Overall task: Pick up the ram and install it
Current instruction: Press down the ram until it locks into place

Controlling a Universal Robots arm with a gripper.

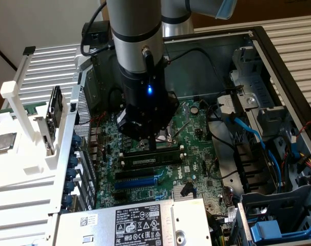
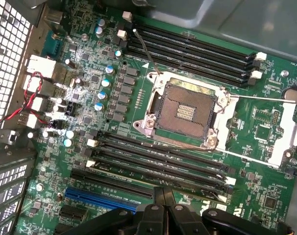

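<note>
The ram [image 1: 149, 160], a dark stick with a small whitish label, stands on edge in a black slot on the motherboard [image 1: 196, 133], just in front of the CPU socket [image 2: 185, 110]. My gripper [image 1: 153, 146] hangs straight down over the ram's middle, its tips at or just above the top edge; whether they touch it I cannot tell. In the wrist view the gripper [image 2: 164, 196] is shut, its fingers pressed together over the nearer bank of black slots [image 2: 158, 156]. A second bank of black slots [image 2: 192, 49] lies beyond the socket.
A long blue slot [image 1: 140, 180] runs just in front of the ram. The power supply [image 1: 140, 225] sits at the near edge. Blue cables [image 1: 248, 128] and a drive cage [image 1: 278, 205] crowd the exterior view's right. A white rack [image 1: 22, 128] with parts stands outside the case.
</note>
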